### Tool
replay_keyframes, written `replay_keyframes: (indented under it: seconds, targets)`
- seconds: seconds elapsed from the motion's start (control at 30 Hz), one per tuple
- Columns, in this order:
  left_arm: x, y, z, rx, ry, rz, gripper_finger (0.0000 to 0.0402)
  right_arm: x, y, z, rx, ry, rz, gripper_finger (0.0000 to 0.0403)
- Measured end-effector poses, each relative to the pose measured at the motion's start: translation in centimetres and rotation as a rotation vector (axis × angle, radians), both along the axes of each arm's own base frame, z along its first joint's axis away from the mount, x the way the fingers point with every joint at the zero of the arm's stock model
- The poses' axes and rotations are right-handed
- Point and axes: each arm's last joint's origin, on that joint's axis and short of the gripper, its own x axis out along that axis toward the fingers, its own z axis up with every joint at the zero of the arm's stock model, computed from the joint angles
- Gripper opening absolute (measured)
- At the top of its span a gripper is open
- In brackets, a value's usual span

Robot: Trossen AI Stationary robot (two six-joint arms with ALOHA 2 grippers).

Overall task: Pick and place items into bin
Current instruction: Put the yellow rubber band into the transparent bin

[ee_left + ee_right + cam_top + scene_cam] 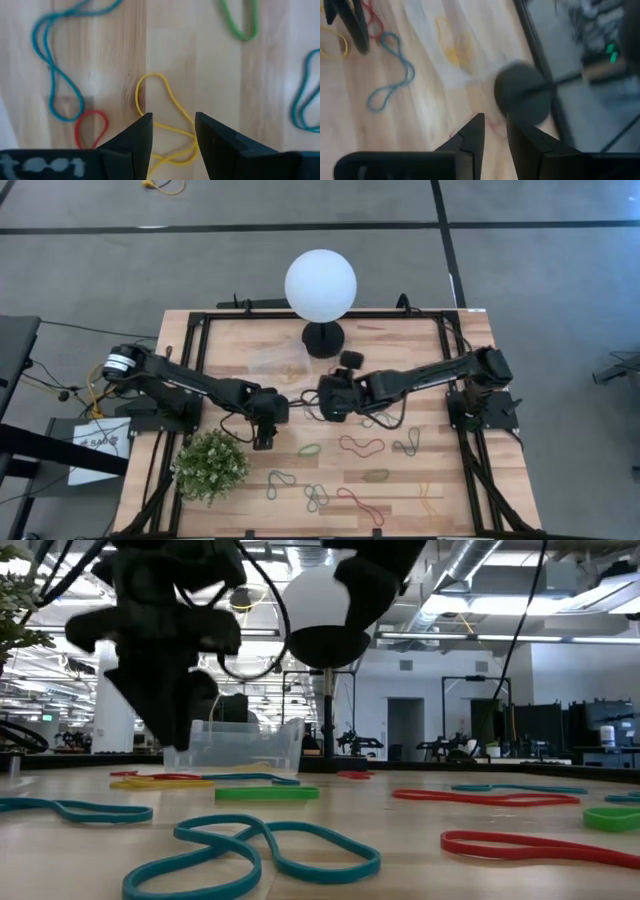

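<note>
Bands (362, 446) lie scattered over the desk (455, 505) toward 6 o'clock in the high view, the red one's long axis running 3 to 9; the clear bin (277, 362) sits at 9 o'clock of the lamp base (323, 338).

Low view: the bin (243, 746) stands upright behind flat bands.

Left wrist view: the left tool (173, 131), parted, straddles a yellow band (165, 120) running 12 to 6. Writing on the tool is unreadable.

Right wrist view: the right tool (495, 134) is slightly parted, empty.

Pale smooth wood table (400, 480), clear glossy plastic bin (240, 745), thin matt rubber bands (165, 125)
</note>
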Motion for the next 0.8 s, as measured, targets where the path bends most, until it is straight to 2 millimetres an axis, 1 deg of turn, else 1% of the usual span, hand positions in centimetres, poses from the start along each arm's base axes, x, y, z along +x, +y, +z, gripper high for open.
replay_keyframes:
  seconds: [0.1,0.23,0.33,0.43,0.57,0.73,0.8]
  targets:
    - [0.5,-0.1,-1.0,0.002,0.019,0.001,0.0138,-1.8,0.6,1.0,0.034,0.009,-0.047,0.0075]
    - [0.8,-0.1,-2.2,0.007,0.050,0.004,0.0138,-4.1,1.1,1.4,0.060,0.021,-0.016,0.0075]
    - [0.8,-0.1,-2.3,0.018,0.064,0.016,0.0138,-6.3,0.9,1.6,0.152,0.039,0.030,0.0075]
    - [0.8,0.0,-2.2,0.016,0.057,0.033,0.0138,-8.5,0.7,1.1,0.269,0.039,0.120,0.0075]
    - [0.9,0.0,-1.9,0.050,0.040,0.060,0.0138,-10.8,0.5,-0.6,0.394,-0.081,0.222,0.0075]
    - [1.0,0.1,-1.8,0.059,0.037,0.087,0.0138,-13.0,0.5,-4.3,0.476,-0.162,0.238,0.0075]
    - [1.0,0.1,-1.9,0.056,0.038,0.096,0.0138,-13.8,0.5,-6.0,0.505,-0.154,0.231,0.0075]
